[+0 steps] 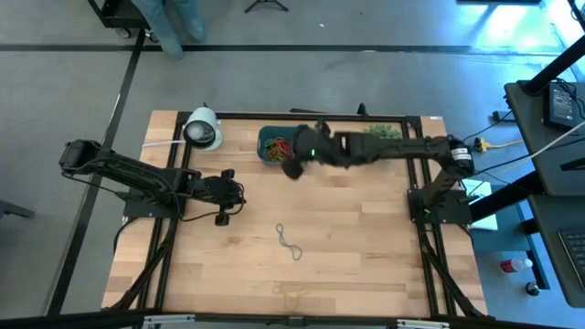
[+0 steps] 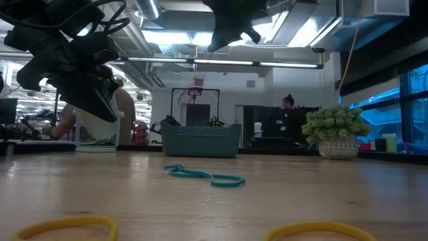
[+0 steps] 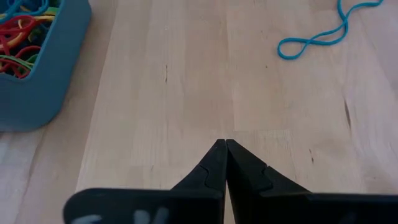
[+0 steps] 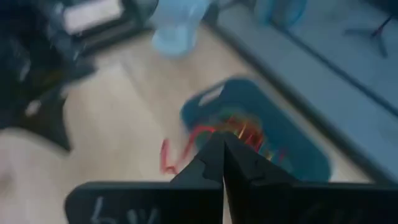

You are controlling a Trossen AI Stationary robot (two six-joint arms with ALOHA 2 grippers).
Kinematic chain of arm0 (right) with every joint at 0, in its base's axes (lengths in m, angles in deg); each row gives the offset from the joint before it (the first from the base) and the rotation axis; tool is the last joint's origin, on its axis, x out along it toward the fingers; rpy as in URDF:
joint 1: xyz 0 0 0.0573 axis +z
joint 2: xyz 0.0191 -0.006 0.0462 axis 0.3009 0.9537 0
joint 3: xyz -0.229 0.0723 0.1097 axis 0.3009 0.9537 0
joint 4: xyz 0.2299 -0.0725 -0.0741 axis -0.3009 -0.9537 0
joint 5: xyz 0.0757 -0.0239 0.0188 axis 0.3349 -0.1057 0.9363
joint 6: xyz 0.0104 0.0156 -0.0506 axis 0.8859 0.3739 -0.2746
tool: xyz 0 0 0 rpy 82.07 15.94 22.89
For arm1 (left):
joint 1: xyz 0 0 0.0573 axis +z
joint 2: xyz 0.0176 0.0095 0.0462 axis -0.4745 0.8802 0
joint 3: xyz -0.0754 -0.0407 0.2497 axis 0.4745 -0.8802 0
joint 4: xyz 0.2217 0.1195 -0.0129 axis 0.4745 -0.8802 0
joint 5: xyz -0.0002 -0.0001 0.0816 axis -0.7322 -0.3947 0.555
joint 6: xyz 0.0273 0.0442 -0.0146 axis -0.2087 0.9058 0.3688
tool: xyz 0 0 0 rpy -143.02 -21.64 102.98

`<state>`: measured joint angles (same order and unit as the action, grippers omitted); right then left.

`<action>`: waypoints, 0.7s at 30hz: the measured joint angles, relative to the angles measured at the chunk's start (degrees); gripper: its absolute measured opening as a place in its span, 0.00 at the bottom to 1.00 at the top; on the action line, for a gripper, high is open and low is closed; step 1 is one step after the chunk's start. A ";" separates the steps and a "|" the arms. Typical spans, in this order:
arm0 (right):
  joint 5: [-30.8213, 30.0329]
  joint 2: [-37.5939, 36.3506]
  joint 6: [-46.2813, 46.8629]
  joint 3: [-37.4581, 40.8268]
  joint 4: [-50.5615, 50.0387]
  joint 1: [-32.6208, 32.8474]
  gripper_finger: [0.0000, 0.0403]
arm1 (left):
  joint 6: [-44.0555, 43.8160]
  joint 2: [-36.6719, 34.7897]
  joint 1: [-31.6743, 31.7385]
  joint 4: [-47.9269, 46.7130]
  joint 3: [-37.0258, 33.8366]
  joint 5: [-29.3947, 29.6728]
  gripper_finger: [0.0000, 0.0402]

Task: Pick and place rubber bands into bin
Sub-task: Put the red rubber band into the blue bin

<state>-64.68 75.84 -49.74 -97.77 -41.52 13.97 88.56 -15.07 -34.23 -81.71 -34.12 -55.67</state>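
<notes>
Right gripper (image 4: 222, 144), fingers pinched on a blurred red band (image 4: 177, 149), hangs over the bin's (image 1: 271, 137) near edge. Left gripper (image 3: 224, 149), closed and empty, waits beside the bin; a teal band (image 1: 290, 242) lies nearer the front.

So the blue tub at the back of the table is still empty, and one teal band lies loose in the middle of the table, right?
Not quite. The blue tub is not empty: the left wrist view shows red, yellow and green rubber bands piled inside it. The rest holds: the tub sits at the back of the table, and one teal band lies loose in the middle, as the high view shows.
</notes>
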 joint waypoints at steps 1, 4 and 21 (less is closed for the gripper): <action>0.06 0.00 -1.42 -0.02 1.66 -1.31 0.00 | 0.00 0.00 0.00 0.00 0.00 0.00 0.00; 0.09 0.51 -3.59 -0.02 4.72 -4.90 0.00 | 0.16 0.00 0.01 -0.02 0.00 0.00 0.00; 5.18 15.52 -2.93 -0.02 6.50 -12.80 0.00 | 0.94 0.00 0.01 -0.05 0.00 0.44 0.00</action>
<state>-59.50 91.36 -52.67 -97.80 -35.02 1.17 89.50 -15.07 -34.22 -81.76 -34.12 -55.23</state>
